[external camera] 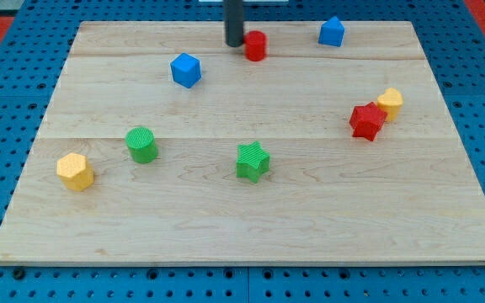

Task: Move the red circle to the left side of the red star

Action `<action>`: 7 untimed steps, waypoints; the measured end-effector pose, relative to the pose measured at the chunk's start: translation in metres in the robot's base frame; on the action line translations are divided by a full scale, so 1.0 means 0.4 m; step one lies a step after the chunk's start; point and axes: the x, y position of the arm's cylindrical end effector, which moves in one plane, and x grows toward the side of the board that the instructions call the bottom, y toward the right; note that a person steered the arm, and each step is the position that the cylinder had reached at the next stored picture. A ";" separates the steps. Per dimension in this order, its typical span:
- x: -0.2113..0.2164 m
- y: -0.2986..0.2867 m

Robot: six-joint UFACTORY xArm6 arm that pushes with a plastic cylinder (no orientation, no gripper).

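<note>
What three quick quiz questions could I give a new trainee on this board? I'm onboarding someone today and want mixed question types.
1. True or false: my tip stands just at the view's left of the red circle.
2. Which block sits right against the red star? A) blue cube B) yellow block C) green star
3. Fill in: the green cylinder lies between the yellow hexagon and the green ____.

Key:
1. True
2. B, the yellow block
3. star

No readable text, labels, numbers seen; tiny marks possibly unresolved.
</note>
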 end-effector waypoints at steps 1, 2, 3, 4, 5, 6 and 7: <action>0.053 0.149; 0.004 0.084; -0.023 0.213; -0.041 0.290; 0.012 0.476; 0.116 0.535; 0.074 0.457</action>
